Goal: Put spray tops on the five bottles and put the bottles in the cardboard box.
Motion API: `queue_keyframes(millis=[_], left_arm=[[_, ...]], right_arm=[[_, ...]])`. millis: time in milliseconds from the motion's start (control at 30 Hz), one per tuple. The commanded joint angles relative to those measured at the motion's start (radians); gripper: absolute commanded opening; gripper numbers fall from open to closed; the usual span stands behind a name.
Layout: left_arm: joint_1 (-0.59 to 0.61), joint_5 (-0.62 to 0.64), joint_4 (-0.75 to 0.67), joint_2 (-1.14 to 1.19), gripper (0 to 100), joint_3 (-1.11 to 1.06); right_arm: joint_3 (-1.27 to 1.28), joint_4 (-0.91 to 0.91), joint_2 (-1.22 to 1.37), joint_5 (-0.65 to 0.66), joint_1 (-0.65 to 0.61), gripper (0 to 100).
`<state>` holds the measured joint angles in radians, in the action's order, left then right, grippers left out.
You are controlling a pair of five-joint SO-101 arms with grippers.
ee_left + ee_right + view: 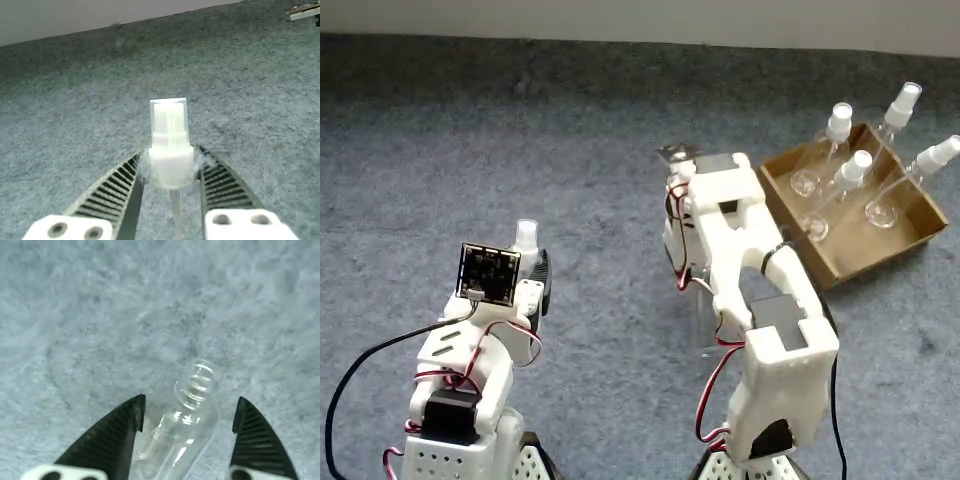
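My left gripper (170,167) is shut on a white spray top (170,145) with a clear cap, held above the carpet with its thin tube hanging down. In the high view this spray top (526,236) shows at the tip of the left arm, at the lower left. My right gripper (191,405) is open with a clear, topless bottle (192,410) between its fingers; the fingers straddle the bottle, and a gap shows on one side. The right arm (740,230) is folded over that spot at the centre. The cardboard box (880,260) lies at the upper right.
Several clear bottles with white spray tops (840,180) lie in the box, their tops poking over its far edge. Grey carpet (470,130) covers the whole floor, up to a pale wall at the back.
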<state>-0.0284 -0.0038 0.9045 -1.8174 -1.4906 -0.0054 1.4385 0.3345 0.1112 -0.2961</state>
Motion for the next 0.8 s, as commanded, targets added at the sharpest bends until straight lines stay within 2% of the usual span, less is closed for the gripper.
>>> queue_keyframes(millis=[0,233,633,767], left_arm=[[0.010,0.011,-0.015,-0.005,4,0.005],[0.010,0.011,-0.015,-0.005,4,0.005],[0.010,0.011,-0.017,-0.005,4,0.005],[0.010,0.011,-0.017,-0.005,4,0.005]], right_arm=[[-0.056,0.012,-0.022,-0.066,-0.008,24.5],[-0.051,0.012,-0.024,-0.103,-0.010,31.8],[-0.047,0.059,-0.016,-0.104,-0.036,31.6],[-0.012,0.058,-0.018,-0.104,-0.036,25.5]])
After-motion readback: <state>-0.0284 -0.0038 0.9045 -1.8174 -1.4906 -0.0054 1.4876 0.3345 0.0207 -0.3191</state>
